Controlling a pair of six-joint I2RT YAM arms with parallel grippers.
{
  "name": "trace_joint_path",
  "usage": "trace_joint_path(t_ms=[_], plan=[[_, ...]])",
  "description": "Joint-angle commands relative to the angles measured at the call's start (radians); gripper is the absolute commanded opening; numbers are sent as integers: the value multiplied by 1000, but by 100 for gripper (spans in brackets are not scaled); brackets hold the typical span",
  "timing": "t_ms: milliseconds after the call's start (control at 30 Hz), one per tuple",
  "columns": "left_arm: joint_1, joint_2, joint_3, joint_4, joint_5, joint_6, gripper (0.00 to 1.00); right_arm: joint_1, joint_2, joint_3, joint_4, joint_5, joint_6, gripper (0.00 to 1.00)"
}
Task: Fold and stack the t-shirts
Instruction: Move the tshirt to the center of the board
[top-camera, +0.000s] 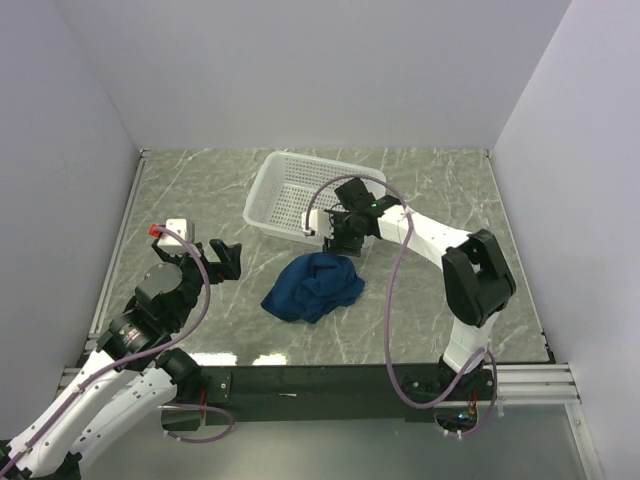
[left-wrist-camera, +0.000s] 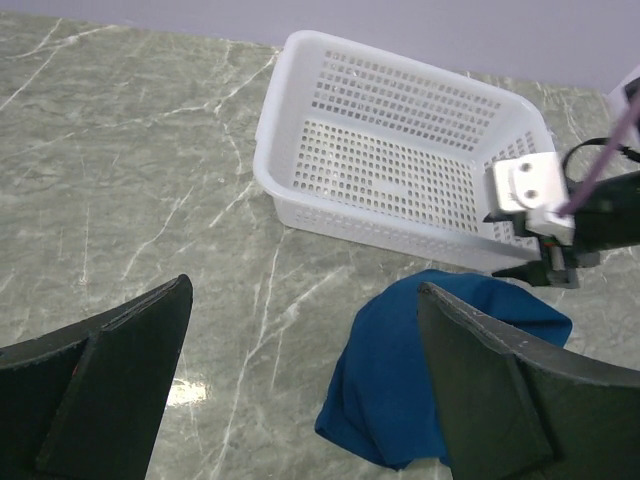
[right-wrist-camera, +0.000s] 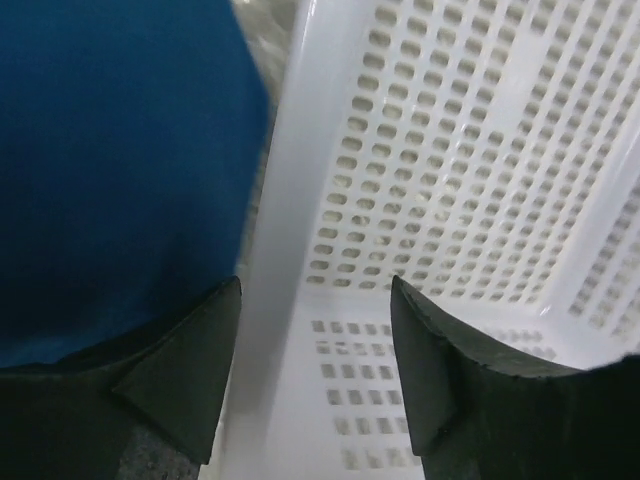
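Observation:
A dark blue t-shirt lies crumpled in a heap on the marble table, just in front of the white mesh basket. It also shows in the left wrist view and in the right wrist view. No print shows on it. My right gripper is open and empty, its jaws astride the basket's near rim, one finger beside the shirt. My left gripper is open and empty, above the table to the left of the shirt.
The basket holds nothing that I can see; its floor shows in the left wrist view. White walls close the table at the back and both sides. Bare marble lies at the left and back.

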Motion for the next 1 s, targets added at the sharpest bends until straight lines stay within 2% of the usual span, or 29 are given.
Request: trace_joint_path(t_ms=[0,33,133,167,233,333,367,467,500,567,600,800,967], plan=[[-1,-10,2,22,-12,-3,99,-8,32,50,71,125,95,63],[-1,-8,2,23,-12,2,99,-8,42,48,80,152,107,58],[-1,-2,5,22,-5,0,99,-14,20,13,105,154,152,24],[-1,-2,5,23,-3,-1,99,-19,4,-5,127,150,169,8],[-1,-7,2,25,6,0,100,-39,-54,-50,149,143,199,0],[-1,-12,2,29,15,0,100,-97,-132,-82,171,156,346,0],[-1,-12,2,31,17,0,99,-115,-147,-93,192,206,462,0],[-1,-11,2,37,28,2,99,-175,-206,-151,213,270,656,0],[-1,-12,1,42,34,2,99,-186,-236,-197,233,388,704,0],[-1,-10,1,48,40,3,99,-206,-249,-229,281,503,822,0],[-1,-10,-2,49,43,5,99,-211,-246,-239,292,642,862,0],[-1,-1,4,43,49,3,99,-295,-87,-147,252,820,1011,0],[-1,-16,-2,37,49,-3,99,-392,50,42,161,809,1054,0]])
